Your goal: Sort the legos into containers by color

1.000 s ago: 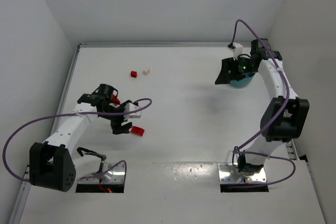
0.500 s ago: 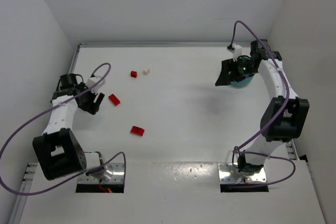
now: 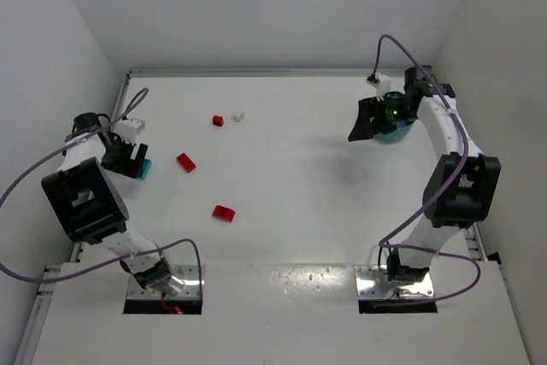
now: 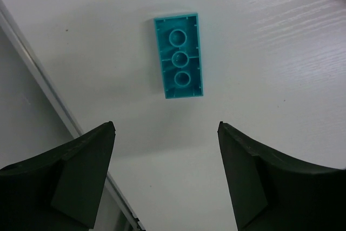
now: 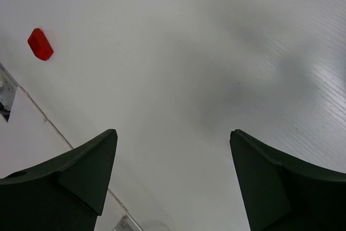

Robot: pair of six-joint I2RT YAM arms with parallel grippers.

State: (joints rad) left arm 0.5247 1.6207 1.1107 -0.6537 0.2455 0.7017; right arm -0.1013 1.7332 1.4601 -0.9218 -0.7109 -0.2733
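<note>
My left gripper (image 4: 166, 128) hangs released above a light blue lego (image 4: 179, 56) at the counter's (image 3: 325, 211) left edge, while my right gripper (image 5: 173, 133), also released, hides most of the teal tub (image 3: 395, 135).

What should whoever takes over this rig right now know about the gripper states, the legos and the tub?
Left gripper: open, empty, over the light blue lego at the table's left edge.
Right gripper: open, empty, raised near the teal tub.
Loose on the table: three red legos, one white lego.
Done: cannot tell; the tub's inside is hidden.
Left: all five visible legos to sort into containers by color.
</note>
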